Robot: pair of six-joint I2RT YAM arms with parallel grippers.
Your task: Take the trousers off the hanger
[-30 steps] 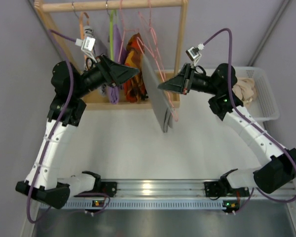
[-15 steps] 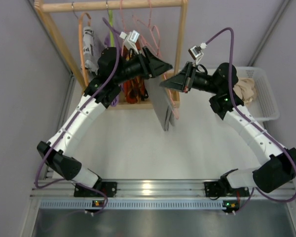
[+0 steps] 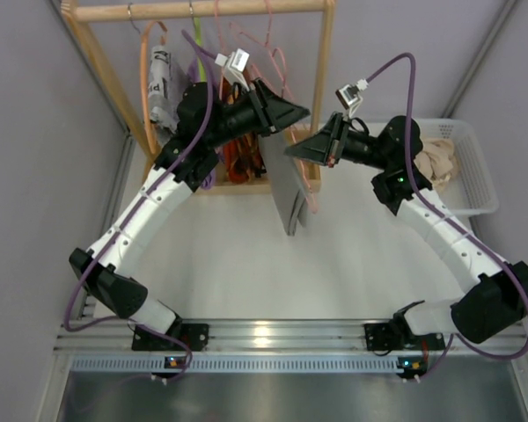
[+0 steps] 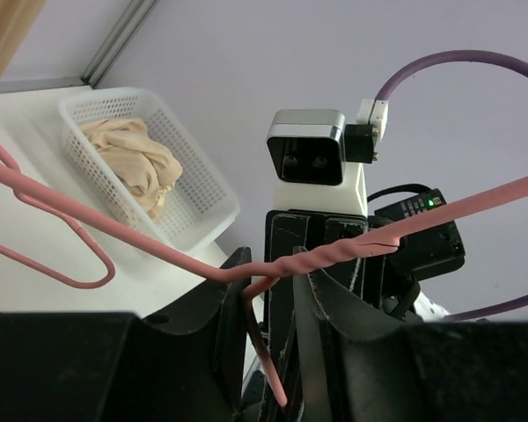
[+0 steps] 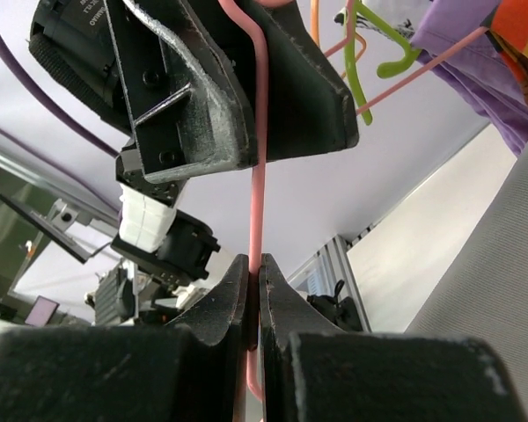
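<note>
Grey trousers hang folded over a pink wire hanger at the right end of the wooden rack. My right gripper is shut on the hanger's wire; the right wrist view shows its jaws pinching the pink wire, with the trousers at the right. My left gripper is open just above the right one. In the left wrist view its jaws stand apart, with the hanger's twisted neck across the fingertips and a wire end in the gap.
More hangers and purple and orange garments hang on the rack to the left of the trousers. A white basket holding beige cloth stands at the right, and also shows in the left wrist view. Grey walls close in both sides.
My left arm has swung from the left side of the rack across to the pink hanger, ending just above my right gripper. The right arm and trousers have barely moved.
</note>
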